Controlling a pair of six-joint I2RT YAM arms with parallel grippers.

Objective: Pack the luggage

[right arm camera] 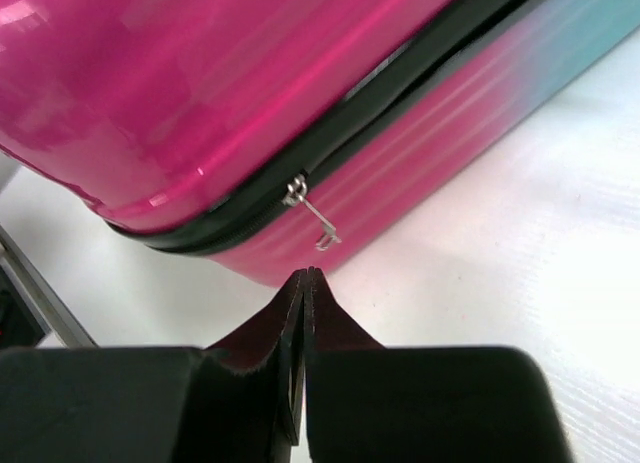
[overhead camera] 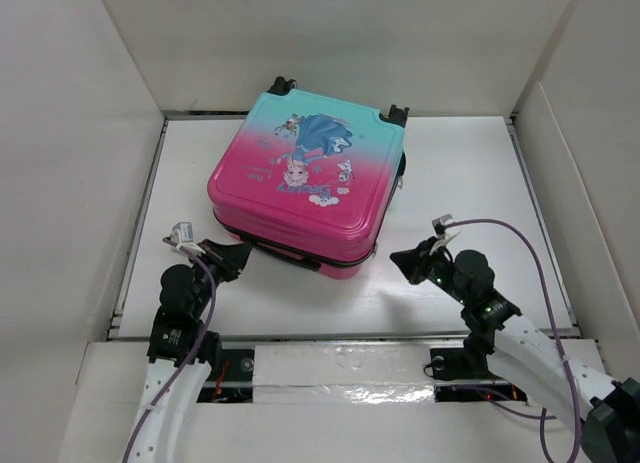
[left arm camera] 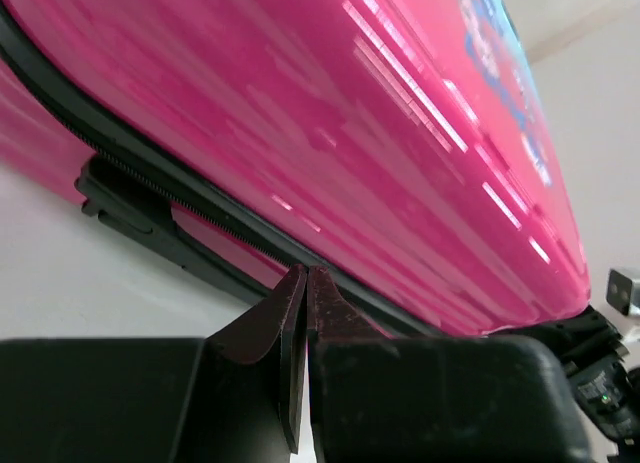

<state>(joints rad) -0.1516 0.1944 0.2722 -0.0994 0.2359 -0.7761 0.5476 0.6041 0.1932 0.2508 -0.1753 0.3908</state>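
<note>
The luggage [overhead camera: 305, 178] lies flat and closed on the white table, pink at the near end and teal at the far end, with a cartoon print on top. My left gripper [overhead camera: 238, 255] is shut, its tips at the black zip seam [left arm camera: 200, 208] by the near left corner. My right gripper [overhead camera: 405, 261] is shut with nothing between its fingers, just off the near right corner. A silver zip pull [right arm camera: 312, 215] hangs from the seam right above the right fingertips [right arm camera: 306, 275]. Whether the left tips pinch anything is hidden.
White walls [overhead camera: 80, 133] box the table in on the left, back and right. Small black wheels [overhead camera: 283, 84] stick out at the suitcase's far edge. A black handle bar [left arm camera: 150, 228] runs below the seam on the near side. Silver tape [overhead camera: 340, 368] covers the front ledge.
</note>
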